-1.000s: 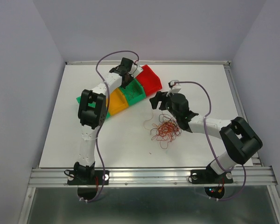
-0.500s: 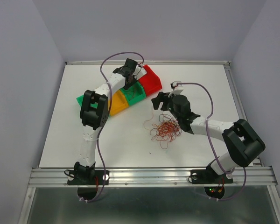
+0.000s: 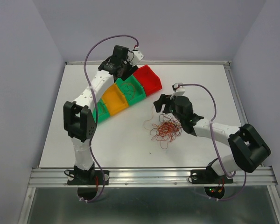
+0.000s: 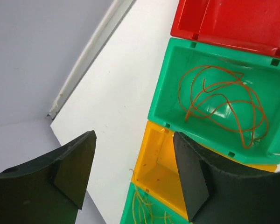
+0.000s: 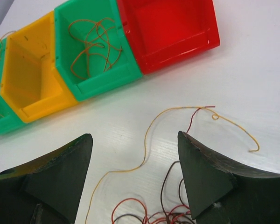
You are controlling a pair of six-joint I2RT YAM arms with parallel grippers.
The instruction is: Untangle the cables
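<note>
The cables form a tangle (image 3: 166, 129) of red, orange and dark strands on the white table (image 3: 121, 140), right of centre. My right gripper (image 3: 157, 103) hangs just behind the tangle's far edge. In the right wrist view it (image 5: 135, 163) is open over a loose yellow strand (image 5: 147, 140), with the tangle's top (image 5: 163, 215) at the bottom edge. My left gripper (image 3: 122, 71) hovers at the back over the row of bins. It (image 4: 133, 175) is open and empty. An orange cable (image 4: 221, 105) lies coiled in a green bin (image 4: 161, 100).
Several bins stand in a diagonal row at the back: red (image 3: 147, 78), green (image 3: 132, 90), yellow (image 3: 114, 99), green (image 3: 101, 112). The last green bin (image 4: 130, 212) holds yellow strands. The table's back rail (image 3: 177, 62) runs close behind the left gripper.
My left gripper has opened and lifted up and slightly back, away from the green bin, its elbow swinging left. The right gripper has edged slightly nearer the tangle.
</note>
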